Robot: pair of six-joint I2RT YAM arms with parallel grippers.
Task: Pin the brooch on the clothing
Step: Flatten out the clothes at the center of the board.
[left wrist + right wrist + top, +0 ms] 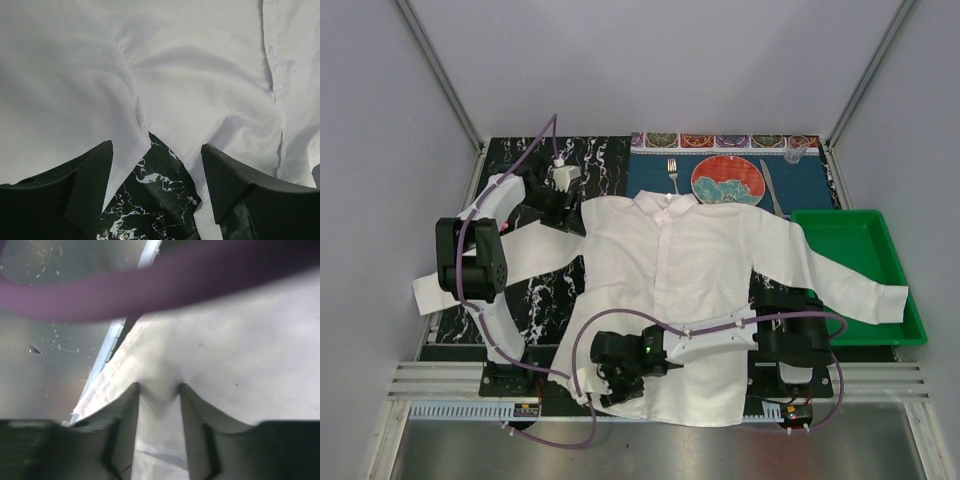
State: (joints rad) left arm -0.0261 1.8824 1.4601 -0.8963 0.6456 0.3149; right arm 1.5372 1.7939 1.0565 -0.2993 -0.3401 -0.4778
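White thin collared shirt [670,290] spread on table [545,290]. Right hand [157,387], 7 o'clock: closing on hem, likely to tauten cloth. Left hand [156,146], 10 o'clock: spread apart above armpit.

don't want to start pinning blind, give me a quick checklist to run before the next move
1. brooch in sight: not ok, no view shows it.
2. shirt spread front up: ok.
3. left gripper jaws open and empty: ok.
4. right gripper hold on the hem: cannot tell, fabric sits between narrow jaws.
5. sleeves on the table: not ok, one lies across the green tray.
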